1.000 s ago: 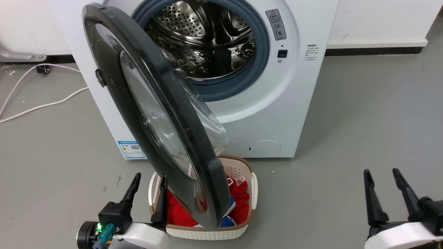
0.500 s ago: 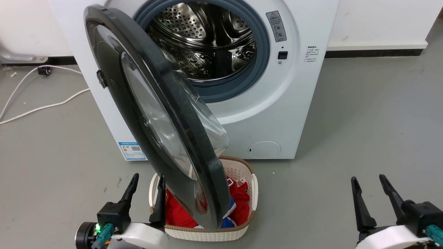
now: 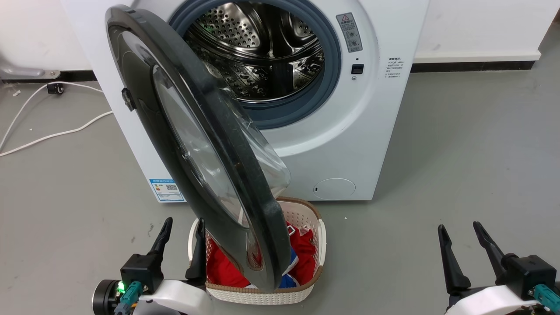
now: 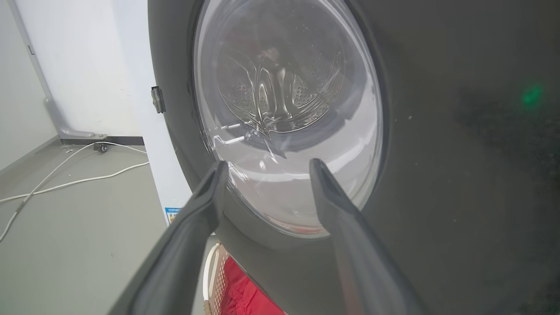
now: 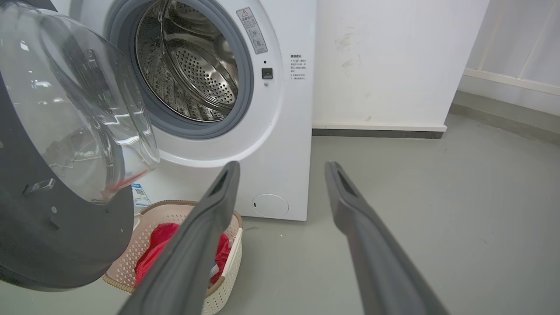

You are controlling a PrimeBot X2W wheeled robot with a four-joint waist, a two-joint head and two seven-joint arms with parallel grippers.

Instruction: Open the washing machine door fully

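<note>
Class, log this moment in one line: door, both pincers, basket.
washing machine door: partly open, over basket | left pincer: open, facing its glass | right pincer: open, empty

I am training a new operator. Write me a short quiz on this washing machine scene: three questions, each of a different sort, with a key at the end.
1. True or false: the washing machine door is shut against the washing machine.
2. What lies in the laundry basket in front of the machine? A) red cloth B) white towels C) nothing
3. Fill in the gap: the jaws of the left gripper and of the right gripper are both ____, with nothing held between them.

Key: 1 false, the door stands swung out from the drum opening; 2 A; 3 open.
</note>
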